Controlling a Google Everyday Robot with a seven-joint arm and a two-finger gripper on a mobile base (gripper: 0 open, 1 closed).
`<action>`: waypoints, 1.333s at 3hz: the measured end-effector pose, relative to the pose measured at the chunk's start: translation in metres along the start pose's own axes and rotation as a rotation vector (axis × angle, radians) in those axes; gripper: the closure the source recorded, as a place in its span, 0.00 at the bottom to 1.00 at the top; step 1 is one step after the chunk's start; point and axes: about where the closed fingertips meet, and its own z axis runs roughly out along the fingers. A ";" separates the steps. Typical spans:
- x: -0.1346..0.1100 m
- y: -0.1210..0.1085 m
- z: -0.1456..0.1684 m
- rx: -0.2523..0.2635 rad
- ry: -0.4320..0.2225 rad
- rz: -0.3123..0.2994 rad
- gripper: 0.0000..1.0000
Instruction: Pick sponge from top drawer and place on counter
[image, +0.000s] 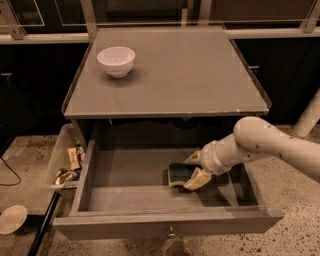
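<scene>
We judge the grasp in hand, the gripper (194, 169) in the top drawer (165, 227) with jaws pinching the sponge (177, 174) at its right end — next, lift clear toward the counter (185, 75).

gripper (190, 171) at the sponge (175, 173) inside the open top drawer (125, 228)

Speckled floor (300, 235), dark cabinets (30, 85) behind, pale post (307, 117) at right.
</scene>
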 end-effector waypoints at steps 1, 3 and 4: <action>-0.017 0.013 -0.039 -0.031 -0.053 -0.011 1.00; -0.058 0.024 -0.126 0.045 -0.044 -0.060 1.00; -0.058 0.024 -0.126 0.045 -0.044 -0.060 1.00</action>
